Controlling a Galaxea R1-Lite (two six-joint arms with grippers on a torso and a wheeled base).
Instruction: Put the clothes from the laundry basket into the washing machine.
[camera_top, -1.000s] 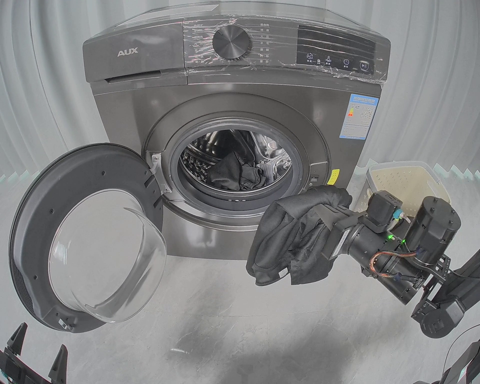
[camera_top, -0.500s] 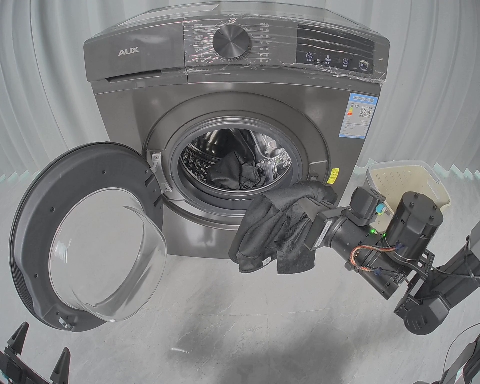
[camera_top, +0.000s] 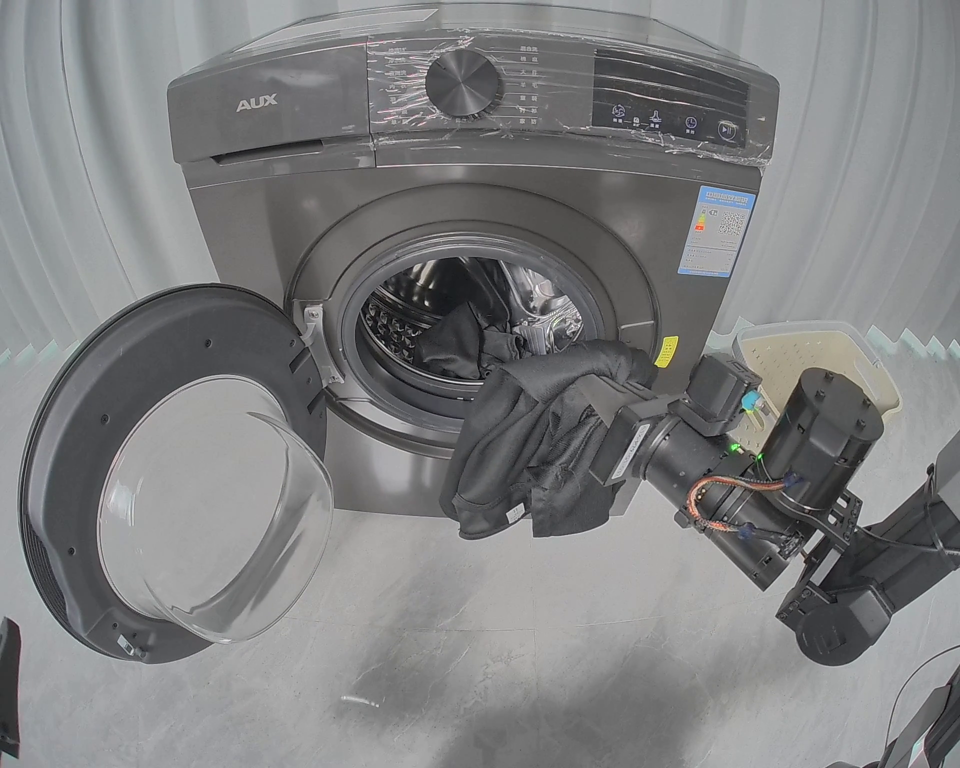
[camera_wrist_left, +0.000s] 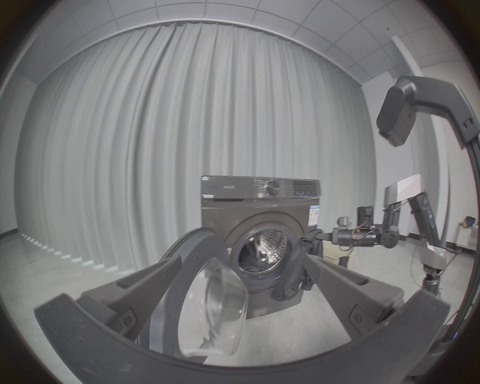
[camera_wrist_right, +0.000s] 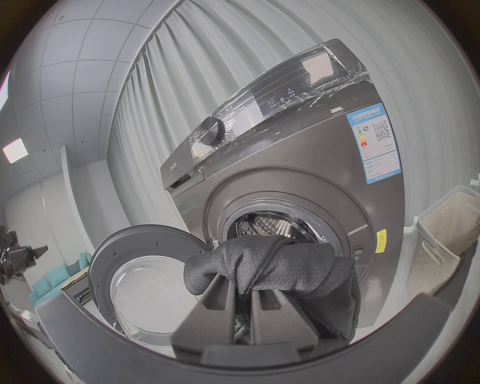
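Washing machine (camera_top: 560, 200), door (camera_top: 150, 400) open: dark clothes (camera_top: 470, 345) in drum (camera_top: 400, 320). Right claw (camera_wrist_right: 243, 292) clamped on 1 dark garment (camera_top: 530, 440) hanging at drum mouth. Left claw (camera_wrist_left: 241, 261) spread wide. Laundry basket (camera_top: 800, 350) beside machine.

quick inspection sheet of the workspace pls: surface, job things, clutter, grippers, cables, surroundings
surface: pale grey marbled floor; the machine and basket stand on it
job's things: grey front-loading washing machine, round door swung open to the robot's left; dark clothes lie in the steel drum; black mesh garment hangs before the opening's lower right edge; cream perforated plastic laundry basket right of the machine
clutter: nothing seen
grippers: right gripper jaws shut on the black mesh garment; left gripper jaws open, holding nothing
cables: orange coiled wire on the right wrist
surroundings: grey pleated curtain behind the machine
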